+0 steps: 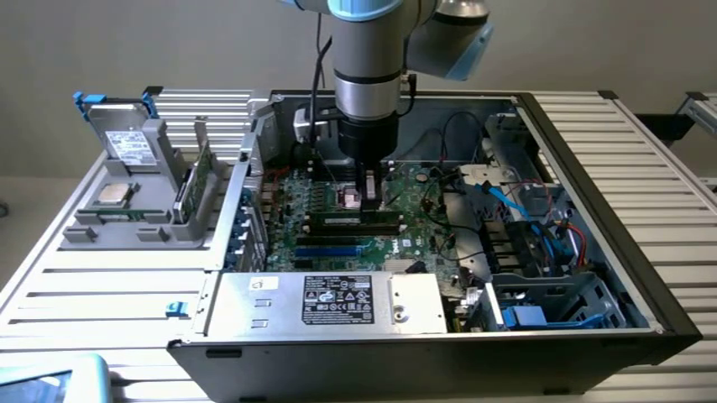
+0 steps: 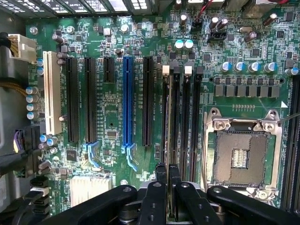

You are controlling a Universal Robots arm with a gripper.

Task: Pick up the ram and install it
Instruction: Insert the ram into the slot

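Exterior view: arm down inside open computer case (image 1: 583,159) | claw (image 1: 354,196) over motherboard memory slots (image 2: 182,117) | fingers (image 2: 161,185) closed nearly together | ram between them: cannot tell

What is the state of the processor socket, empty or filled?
Empty: the processor socket shows bare contacts inside its metal frame, with no chip seated.

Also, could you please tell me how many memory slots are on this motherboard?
More than 4 memory slots: 4 side by side between the nearest black expansion slot and the processor socket, and more on the socket's other side; the gripper covers some ends.
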